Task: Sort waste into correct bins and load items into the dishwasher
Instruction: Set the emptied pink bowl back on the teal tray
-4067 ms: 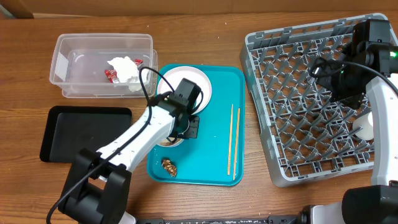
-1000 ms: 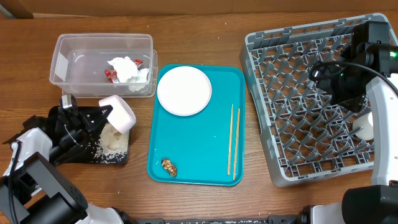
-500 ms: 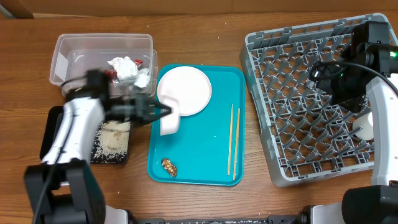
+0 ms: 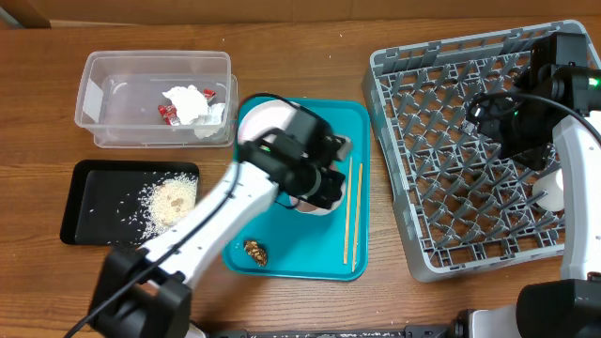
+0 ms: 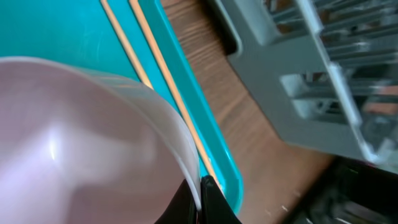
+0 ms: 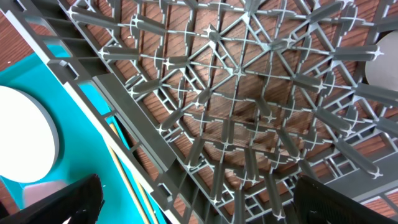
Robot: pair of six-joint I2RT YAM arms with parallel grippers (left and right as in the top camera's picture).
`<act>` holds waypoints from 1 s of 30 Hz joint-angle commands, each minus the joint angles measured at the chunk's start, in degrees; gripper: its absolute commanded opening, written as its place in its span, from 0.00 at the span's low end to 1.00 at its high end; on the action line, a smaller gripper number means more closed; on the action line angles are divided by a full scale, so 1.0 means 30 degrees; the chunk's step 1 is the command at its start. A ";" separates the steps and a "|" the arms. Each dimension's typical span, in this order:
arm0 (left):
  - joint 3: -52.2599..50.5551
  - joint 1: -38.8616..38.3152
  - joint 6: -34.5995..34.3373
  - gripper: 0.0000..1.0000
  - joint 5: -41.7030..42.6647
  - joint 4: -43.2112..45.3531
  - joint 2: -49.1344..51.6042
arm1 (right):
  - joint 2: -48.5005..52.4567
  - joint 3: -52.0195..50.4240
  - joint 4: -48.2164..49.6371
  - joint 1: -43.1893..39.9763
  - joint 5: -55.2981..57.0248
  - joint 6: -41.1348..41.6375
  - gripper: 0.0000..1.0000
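overhead view: the left gripper (image 5: 200, 190), pinched shut on the rim of the pale bowl (image 4: 321, 202), has swung from the black tray (image 4: 94, 202) across to the teal tray (image 4: 282, 258) and now sits just beside the chopsticks (image 4: 352, 211). the rice crumbs (image 4: 169, 199) now lie in the black tray, so the bowl looks emptied and ready for the grey rack (image 4: 451, 160). the right gripper (image 6: 199, 205) hangs wide open and empty over that rack.
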 commanded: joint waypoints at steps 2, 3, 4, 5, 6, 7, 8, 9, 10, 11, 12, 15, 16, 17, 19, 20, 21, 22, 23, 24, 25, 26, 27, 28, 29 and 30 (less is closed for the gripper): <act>0.0306 -0.1282 -0.0801 0.05 -0.3082 0.0816 0.1428 | 0.0000 0.0022 -0.0058 -0.0073 -0.0175 -0.0073 1.00; 0.0306 -0.1406 -0.0809 0.06 -0.3184 0.0962 0.1654 | 0.0000 0.0022 -0.0073 -0.0066 -0.0182 -0.0073 1.00; 0.0306 -0.1472 -0.0809 0.08 -0.3279 0.1071 0.1843 | 0.0000 0.0022 -0.0087 -0.0073 -0.0182 -0.0073 1.00; 0.0306 -0.1464 -0.0816 0.10 -0.3322 0.1158 0.2011 | 0.0000 0.0022 -0.0102 -0.0066 -0.0182 -0.0073 1.00; 0.0306 -0.1464 -0.0816 0.10 -0.3322 0.1260 0.2149 | 0.0000 0.0022 -0.0102 -0.0066 -0.0182 -0.0073 1.00; 0.0306 -0.1435 -0.0809 0.11 -0.3330 0.1319 0.2193 | 0.0000 0.0022 -0.0102 -0.0066 -0.0182 -0.0073 1.00; 0.0306 -0.1392 -0.0809 0.14 -0.3337 0.1355 0.2200 | 0.0000 0.0022 -0.0102 -0.0066 -0.0182 -0.0073 1.00; 0.0364 -0.1260 -0.0801 0.19 -0.3330 0.1399 0.2098 | 0.0000 0.0022 -0.0102 -0.0066 -0.0182 -0.0073 1.00; 0.0444 -0.1173 -0.0801 0.23 -0.3337 0.1355 0.2040 | 0.0000 0.0022 -0.0102 -0.0066 -0.0182 -0.0073 1.00; 0.0539 -0.1071 -0.0801 0.27 -0.3337 0.1246 0.1982 | 0.0000 0.0022 -0.0102 -0.0066 -0.0182 -0.0073 1.00; 0.0678 -0.0947 -0.0801 0.32 -0.3417 0.1049 0.1894 | 0.0000 0.0022 -0.0102 -0.0066 -0.0182 -0.0073 1.00; 0.1311 -0.0233 -0.0809 0.42 -0.3606 -0.0102 0.1435 | 0.0000 0.0022 -0.0102 -0.0066 -0.0197 -0.0131 1.00; 0.1625 0.0095 -0.0809 0.45 -0.3614 -0.0736 0.1231 | 0.0000 0.0022 -0.0102 -0.0066 -0.0204 -0.0146 1.00; 0.1938 0.0423 -0.0816 0.45 -0.3621 -0.1377 0.1020 | 0.0000 0.0022 -0.0095 -0.0066 -0.0270 -0.0262 1.00; 0.2688 0.1399 -0.0969 0.48 -0.3781 -0.2936 0.0437 | 0.0000 0.0022 -0.0022 -0.0066 -0.1078 -0.1086 1.00; 0.2929 0.1800 -0.1107 0.49 -0.3905 -0.3439 0.0197 | 0.0000 0.0022 0.0022 -0.0044 -0.1494 -0.1326 1.00; 0.3228 0.2368 -0.1304 0.50 -0.4073 -0.4087 -0.0175 | 0.0000 0.0022 0.0087 -0.0007 -0.2098 -0.1741 1.00; 0.3475 0.2965 -0.1479 0.51 -0.4226 -0.4685 -0.0605 | 0.0000 0.0022 0.0146 0.0095 -0.2754 -0.2273 1.00; 0.3621 0.3512 -0.1581 0.51 -0.4255 -0.5071 -0.1035 | 0.0000 0.0022 0.0182 0.0226 -0.3220 -0.2674 1.00; 0.3694 0.4058 -0.1617 0.52 -0.4240 -0.5399 -0.1508 | 0.0000 0.0022 0.0204 0.0415 -0.3636 -0.3031 1.00; 0.3723 0.4699 -0.1676 0.52 -0.4248 -0.5719 -0.2098 | 0.0000 0.0022 0.0204 0.0685 -0.3949 -0.3315 1.00; 0.3723 0.5355 -0.1698 0.53 -0.4248 -0.6003 -0.2703 | 0.0000 0.0022 0.0204 0.0962 -0.4058 -0.3534 1.00; 0.3723 0.6492 -0.1741 0.56 -0.4248 -0.6521 -0.3708 | 0.0000 0.0022 0.0197 0.1814 -0.4029 -0.3723 1.00; 0.3723 0.7125 -0.1734 0.60 -0.4248 -0.6819 -0.4226 | 0.0000 0.0022 0.0197 0.2361 -0.4022 -0.3723 1.00; 0.3723 0.7679 -0.1734 0.63 -0.4248 -0.7089 -0.4677 | 0.0000 0.0022 0.0204 0.2856 -0.4022 -0.3716 1.00; 0.3723 0.8233 -0.1734 0.65 -0.4240 -0.7366 -0.5100 | 0.0000 0.0022 0.0219 0.3381 -0.4014 -0.3716 1.00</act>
